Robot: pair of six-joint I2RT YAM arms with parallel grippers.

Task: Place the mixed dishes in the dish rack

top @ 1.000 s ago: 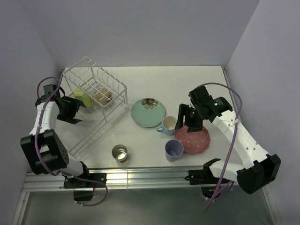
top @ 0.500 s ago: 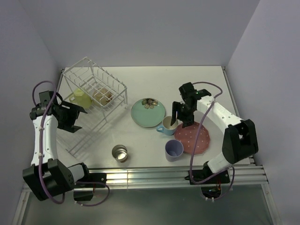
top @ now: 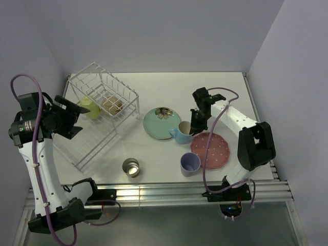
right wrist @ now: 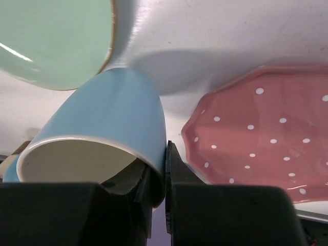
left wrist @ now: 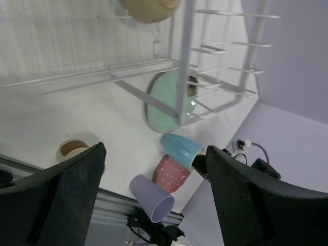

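My right gripper (top: 193, 126) (right wrist: 165, 174) is shut on the wall of the light blue mug (top: 182, 133) (right wrist: 113, 113), one finger inside its rim and one outside. The mug is between the mint-green flower plate (top: 161, 123) (right wrist: 51, 41) and the pink white-dotted plate (top: 211, 149) (right wrist: 266, 143). The white dish rack (top: 100, 110) (left wrist: 184, 61) holds the yellow mug (top: 91, 107) and the cream bowl (top: 113, 106) (left wrist: 148, 7). My left gripper (top: 74, 119) (left wrist: 156, 189) hangs open and empty, raised at the rack's left side. The lavender cup (top: 190, 164) (left wrist: 151, 197) and the metal cup (top: 131, 167) (left wrist: 72, 148) stand near the front edge.
Lavender walls close the table in at the left, back and right. An aluminium rail (top: 154, 192) runs along the near edge by both arm bases. The right arm's purple cable (top: 215, 118) loops above the pink plate.
My right gripper moved left over the light blue mug and closed on its rim. My left gripper backed away from the rack and rose, opening wider; the yellow mug stays in the rack.
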